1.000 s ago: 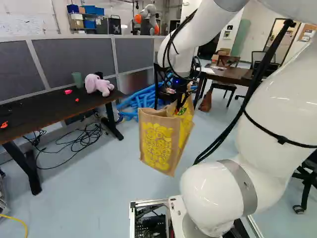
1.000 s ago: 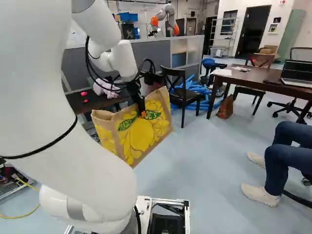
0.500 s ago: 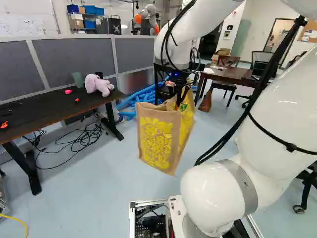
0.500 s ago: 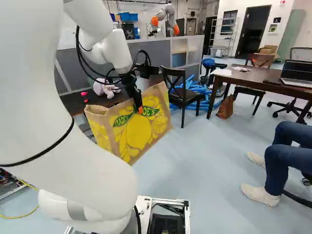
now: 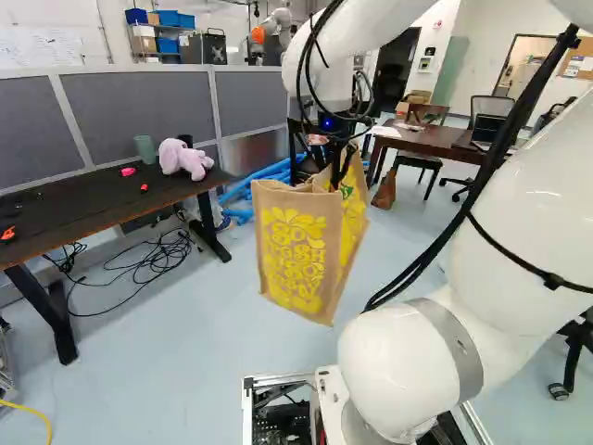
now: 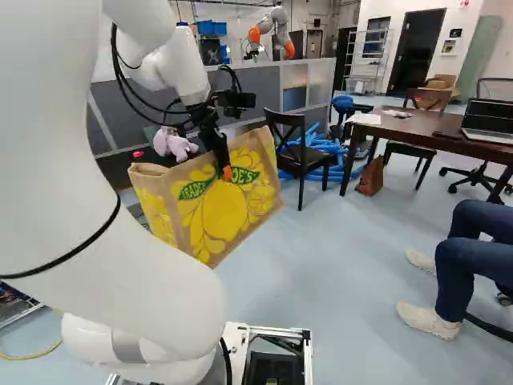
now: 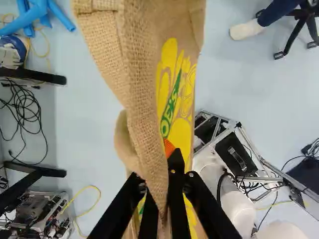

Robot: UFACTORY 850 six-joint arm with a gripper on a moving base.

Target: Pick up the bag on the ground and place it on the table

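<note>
My gripper [image 6: 226, 172] is shut on the upper wall of the brown bag [image 6: 218, 210] with yellow print, an orange fingertip showing against its printed face. The bag [image 5: 298, 250] hangs tilted above the floor, right of the dark table [image 5: 83, 211] in the left base view. Seen from the wrist, the woven bag [image 7: 142, 74] runs between the fingers of the gripper [image 7: 168, 155] and hides part of one finger.
A pink plush toy [image 5: 183, 158], a green cup [image 5: 145, 148] and small red things lie on the dark table. Cables [image 5: 153, 264] lie beneath it. A black chair [image 6: 300, 152] and blue tubes [image 6: 321, 146] stand beyond the bag. Another robot [image 6: 276, 30] is far back.
The arm has swung a little toward the left of the right base view, and the held bag has moved with it, turning slightly. The base has stayed in place.
</note>
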